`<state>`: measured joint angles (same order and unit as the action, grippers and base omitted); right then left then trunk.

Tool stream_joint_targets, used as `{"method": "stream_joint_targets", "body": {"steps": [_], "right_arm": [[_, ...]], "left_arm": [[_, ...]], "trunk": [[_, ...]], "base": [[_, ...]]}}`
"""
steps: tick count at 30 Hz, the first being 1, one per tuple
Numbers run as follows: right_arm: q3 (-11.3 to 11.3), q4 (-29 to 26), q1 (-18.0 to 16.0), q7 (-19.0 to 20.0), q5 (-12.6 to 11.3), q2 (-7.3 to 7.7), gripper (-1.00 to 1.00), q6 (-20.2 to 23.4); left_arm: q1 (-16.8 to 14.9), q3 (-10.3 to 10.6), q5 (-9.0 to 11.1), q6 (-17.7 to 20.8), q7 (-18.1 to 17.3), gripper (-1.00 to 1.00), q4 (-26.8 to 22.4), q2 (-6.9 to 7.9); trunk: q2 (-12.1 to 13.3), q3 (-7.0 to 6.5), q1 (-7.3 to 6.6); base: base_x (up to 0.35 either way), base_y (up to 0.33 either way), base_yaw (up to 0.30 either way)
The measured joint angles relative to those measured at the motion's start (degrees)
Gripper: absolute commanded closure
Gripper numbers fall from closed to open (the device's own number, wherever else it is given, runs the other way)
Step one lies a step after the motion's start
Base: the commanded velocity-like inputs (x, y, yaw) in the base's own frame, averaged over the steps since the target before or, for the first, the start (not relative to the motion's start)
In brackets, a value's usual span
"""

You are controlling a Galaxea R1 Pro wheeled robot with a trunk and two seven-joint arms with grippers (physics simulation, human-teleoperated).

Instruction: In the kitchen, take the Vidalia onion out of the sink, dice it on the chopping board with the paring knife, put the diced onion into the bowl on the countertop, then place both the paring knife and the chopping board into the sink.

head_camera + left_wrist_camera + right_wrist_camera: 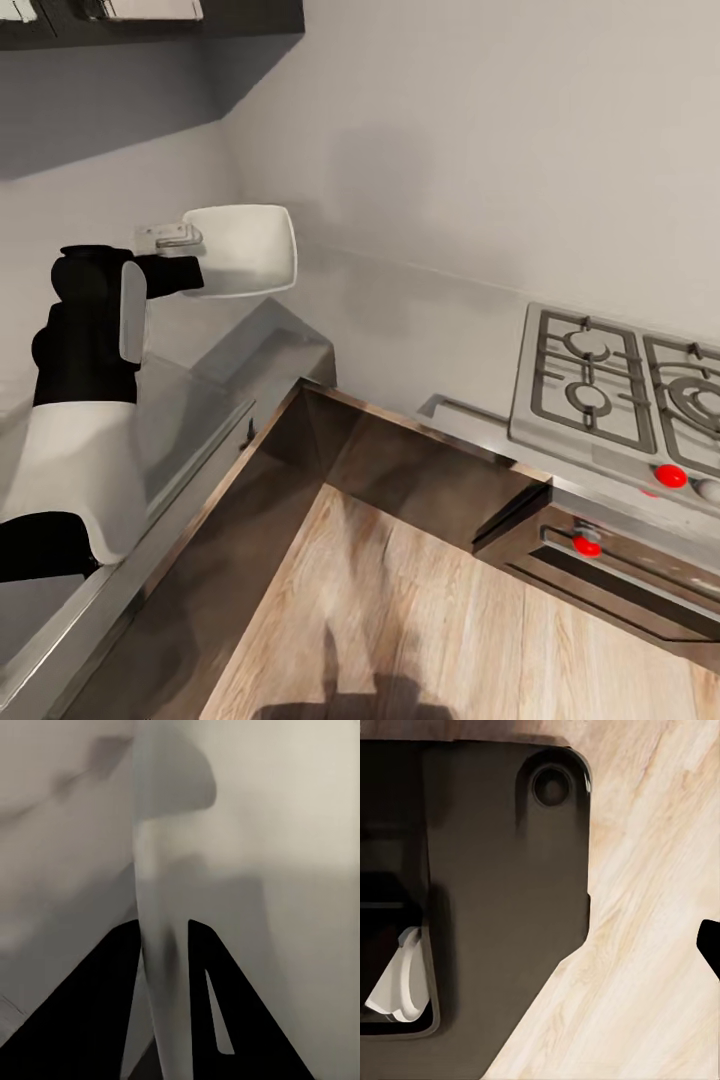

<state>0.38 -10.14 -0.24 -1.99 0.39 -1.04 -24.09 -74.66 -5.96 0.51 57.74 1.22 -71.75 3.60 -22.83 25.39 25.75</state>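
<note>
1. While the left arm is reaching out over the corner of the counter, the left gripper (192, 262) is clamping the rim of the bowl (245, 248) and holding it up in the air in front of the white wall, tilted on its side.
2. In the left wrist view the two dark fingers (112, 1005) are pinching the bowl's (161, 870) thin white wall edge-on, so yeah, it's gripping it tight.
3. Off to the right a gas hob (610, 385) with red knobs (671, 476) is sitting on a steel-grey top.
4. The right wrist camera is looking down at the wooden floor (652, 945) and a dark robot base (502, 892); only a sliver of a finger is poking in, so I can't tell how that gripper is standing.
</note>
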Motion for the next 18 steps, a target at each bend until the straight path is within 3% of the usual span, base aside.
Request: {"method": "stream_joint_targets", "body": {"steps": [18], "right_arm": [[0.08, 0.09, 0.00, -0.02, -0.02, -0.21, -1.00, 0.00]], "left_arm": [[2.20, 0.09, 0.09, 0.02, 0.00, 1.00, -3.18, -0.18]], "trunk": [[0.00, -1.45, 0.00]], "base": [[0.000, 0.000, 0.186]]}}
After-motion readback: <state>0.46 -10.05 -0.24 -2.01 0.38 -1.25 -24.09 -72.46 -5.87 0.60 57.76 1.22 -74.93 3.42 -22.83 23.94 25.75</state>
